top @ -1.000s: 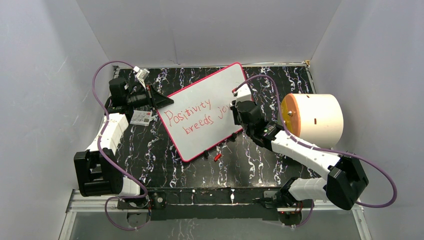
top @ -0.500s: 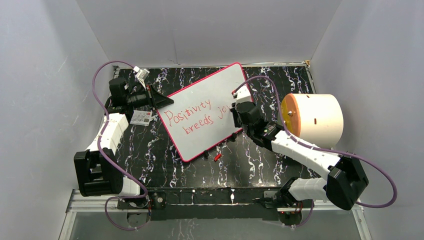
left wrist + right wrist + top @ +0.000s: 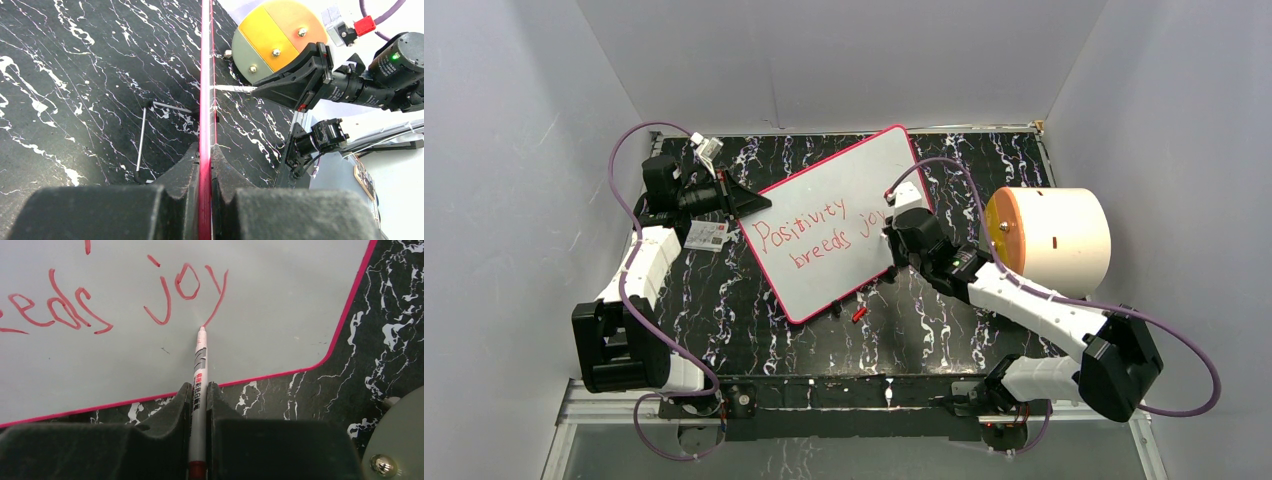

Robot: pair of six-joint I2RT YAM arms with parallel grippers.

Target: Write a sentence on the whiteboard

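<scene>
Right hand (image 3: 199, 392): gripping red marker (image 3: 200, 357), tip at final y of sentence (image 3: 809, 235) | left hand (image 3: 205, 150): pinching whiteboard (image 3: 864, 170), 9 o'clock edge

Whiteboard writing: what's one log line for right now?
left claw: shut on whiteboard edge | right claw: shut on marker | tip: at end of sentence

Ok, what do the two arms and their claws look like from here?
The left arm and right arm have white shell links between chunky black joint blocks; a purple cable loops along each. The left claw and right claw each have two matte black wedge-shaped fingers. A green light glows on the right wrist.
</scene>
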